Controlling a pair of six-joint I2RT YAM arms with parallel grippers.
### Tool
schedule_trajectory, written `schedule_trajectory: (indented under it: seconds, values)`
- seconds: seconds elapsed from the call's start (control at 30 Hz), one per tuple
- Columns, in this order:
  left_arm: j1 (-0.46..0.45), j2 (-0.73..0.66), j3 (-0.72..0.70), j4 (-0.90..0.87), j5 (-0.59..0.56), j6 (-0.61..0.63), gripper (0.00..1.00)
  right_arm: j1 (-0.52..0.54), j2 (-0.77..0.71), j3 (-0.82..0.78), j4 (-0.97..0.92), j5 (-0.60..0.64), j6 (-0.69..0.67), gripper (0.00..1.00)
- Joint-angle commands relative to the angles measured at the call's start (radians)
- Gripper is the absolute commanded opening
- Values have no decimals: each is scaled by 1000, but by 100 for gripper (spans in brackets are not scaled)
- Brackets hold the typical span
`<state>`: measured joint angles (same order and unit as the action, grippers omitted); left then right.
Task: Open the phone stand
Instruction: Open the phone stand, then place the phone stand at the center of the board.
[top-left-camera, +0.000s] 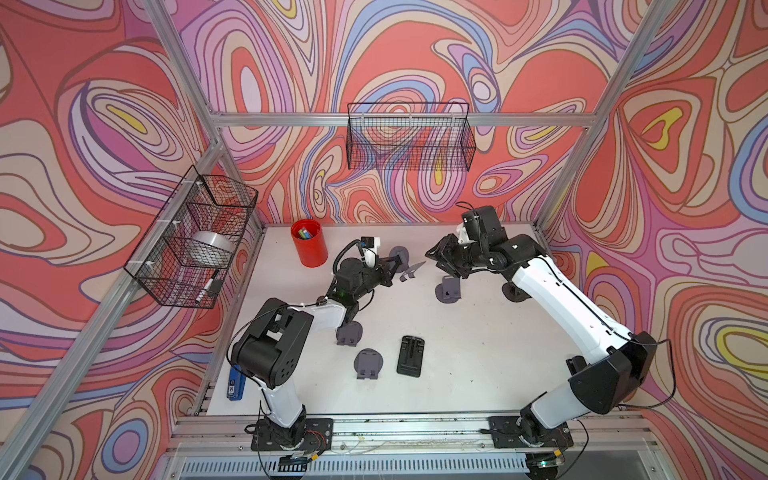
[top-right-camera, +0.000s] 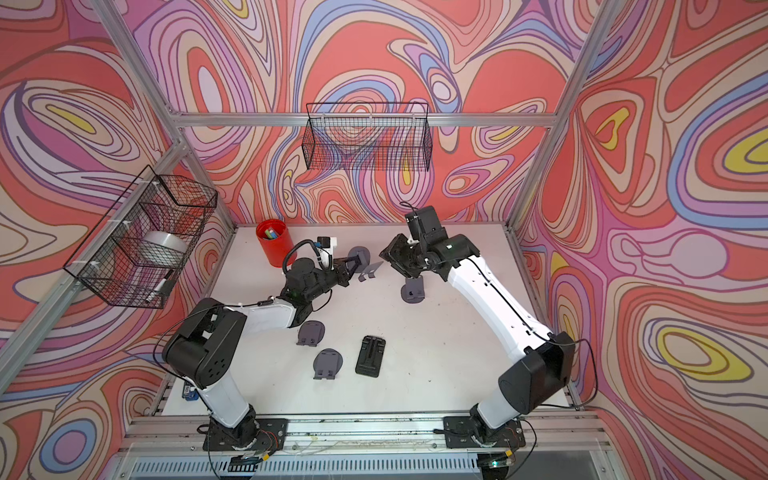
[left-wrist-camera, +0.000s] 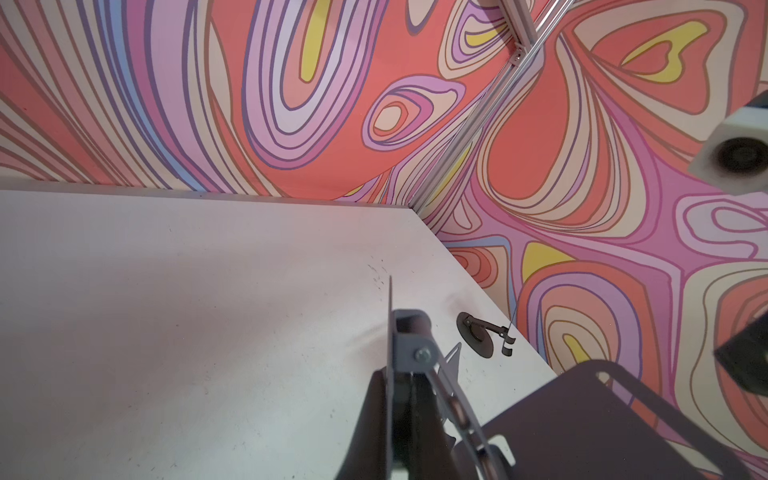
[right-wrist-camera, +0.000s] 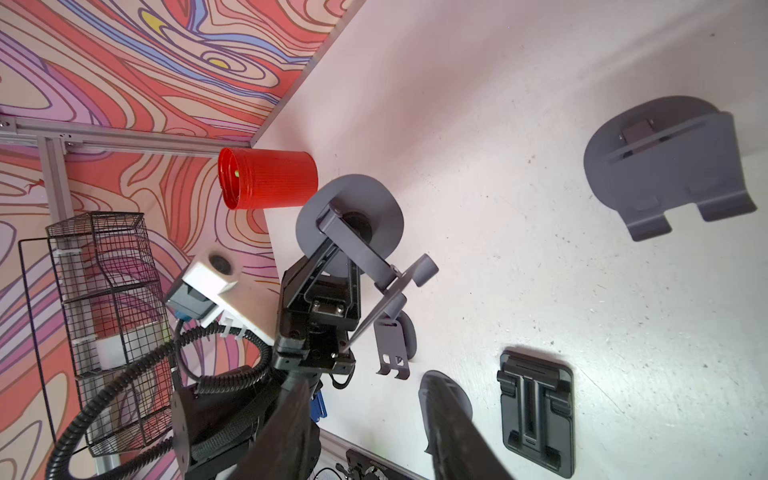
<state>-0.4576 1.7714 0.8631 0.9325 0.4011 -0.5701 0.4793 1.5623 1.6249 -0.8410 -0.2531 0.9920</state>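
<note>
The grey phone stand (top-left-camera: 414, 271) is held up off the white table (top-left-camera: 478, 353), with my left gripper (top-left-camera: 394, 263) shut on its round base disc (right-wrist-camera: 353, 195). In the left wrist view the disc shows edge-on between the fingers (left-wrist-camera: 370, 415), and the hinged arm and plate (left-wrist-camera: 582, 419) fold out to one side. In the right wrist view the plate (right-wrist-camera: 384, 309) hangs tilted below the arm, its hooks pointing at the table. My right gripper (top-left-camera: 435, 257) stands open just to the right of the plate's tip, with nothing between its fingers (right-wrist-camera: 449, 424). Both top views show this.
Other stands lie on the table: folded grey ones (top-left-camera: 349, 334) (top-left-camera: 368, 364), a flat black one (top-left-camera: 410, 356), a grey one (top-left-camera: 449, 291) under my right gripper, and a dark one (top-left-camera: 513, 291) by the right arm. A red cup (top-left-camera: 308, 243) stands at the back left. Wire baskets (top-left-camera: 195, 237) hang on the walls.
</note>
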Motion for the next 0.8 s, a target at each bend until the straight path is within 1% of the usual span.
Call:
schedule_trajectory:
  seconds: [0.0,0.03,0.1,0.13,0.2,0.27,0.3,0.37,0.43,0.53,0.77]
  values:
    - [-1,29,59,59,72,-117,0,13,35,35,-45,65,-159,43]
    - [-1,33,73,33,102,-159,0,19,38,47,-55,110,-235,43]
    - [-2,35,96,-31,153,-218,0,20,18,20,-20,128,-354,43]
    - [-1,32,113,-90,177,-241,0,18,6,7,-17,152,-402,43]
    - [-1,24,144,-195,229,-253,0,19,-8,-10,12,122,-503,43]
    - [-1,11,169,-294,259,-254,0,18,-3,-5,5,116,-557,44]
    - [-1,3,188,-368,265,-235,0,18,1,-3,9,113,-579,44]
    - [3,3,232,-536,276,-197,0,17,-3,-8,23,120,-590,44]
    - [4,10,252,-629,278,-171,0,13,-9,-5,31,123,-598,44]
    - [7,36,263,-665,287,-180,0,13,-18,7,35,119,-599,44]
    - [9,171,256,-545,277,-233,0,14,-87,4,45,131,-600,45]
